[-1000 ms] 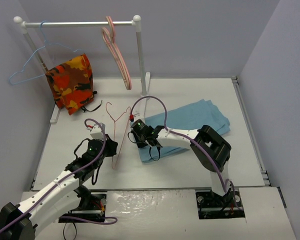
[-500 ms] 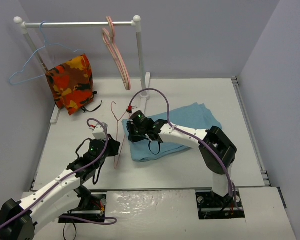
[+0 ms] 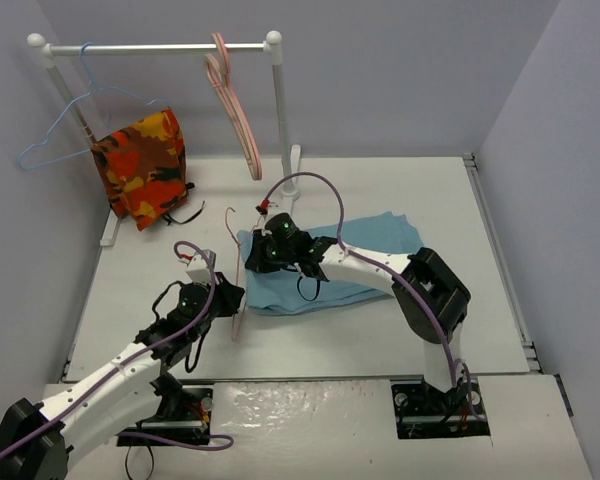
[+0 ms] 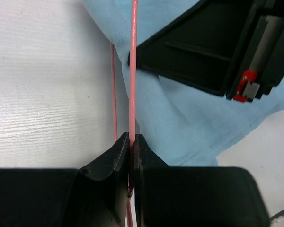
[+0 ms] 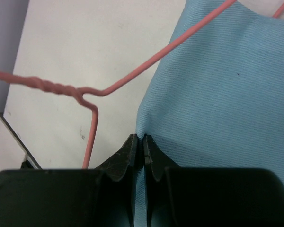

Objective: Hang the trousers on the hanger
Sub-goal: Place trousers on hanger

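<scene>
Trousers (image 3: 330, 265) of plain light blue-teal soft fabric, long and wrinkled, spread on the white table (image 3: 130, 260), right of centre, under the right arm. Far left, on a white rail rack (image 3: 150, 47): thin blue wire hanger (image 3: 55, 140), then an orange, red and yellow patterned cloth (image 3: 140, 165) draped below the rail. Nearer, left of centre: left gripper (image 3: 225, 295), jaws clenched on the thin salmon-pink triangular wire hanger (image 3: 236, 325). From the left wrist: left gripper (image 4: 132, 142) fingertips pressed tight on one straight wire of the hanger (image 4: 132, 71), a second wire of it lower and just to the left, the trousers (image 4: 180, 118) edge touching the gripped wire on its right. Hanger lengthwise, near to far, along the left edge of the trousers, small hook at the far end. Far, on the rail, right of the cloth: thicker pink and beige hangers (image 3: 235, 110). Right of the salmon-pink wire: right gripper (image 3: 253, 255), low at the left edge of the trousers. From the right wrist: right gripper (image 5: 143, 142) jaws pinched tight on the edge of the trousers (image 5: 217, 94), the hanger (image 5: 132, 78) with its twisted neck just to the left and one wire arm slanting across the fabric.
</scene>
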Robot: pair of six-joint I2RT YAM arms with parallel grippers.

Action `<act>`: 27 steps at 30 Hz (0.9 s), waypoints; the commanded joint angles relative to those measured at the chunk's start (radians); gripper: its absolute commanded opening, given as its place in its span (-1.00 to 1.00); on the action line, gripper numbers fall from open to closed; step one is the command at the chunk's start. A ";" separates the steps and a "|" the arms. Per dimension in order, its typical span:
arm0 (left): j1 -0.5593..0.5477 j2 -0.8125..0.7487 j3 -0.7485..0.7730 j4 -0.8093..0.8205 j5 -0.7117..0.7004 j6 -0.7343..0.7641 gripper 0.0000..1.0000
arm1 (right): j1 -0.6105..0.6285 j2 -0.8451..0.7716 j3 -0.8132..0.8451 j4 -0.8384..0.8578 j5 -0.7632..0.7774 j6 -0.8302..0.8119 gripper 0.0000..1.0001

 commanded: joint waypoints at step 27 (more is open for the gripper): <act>-0.023 -0.048 -0.014 0.074 0.017 -0.120 -1.00 | -0.018 -0.204 -0.144 0.097 -0.105 -0.081 -0.22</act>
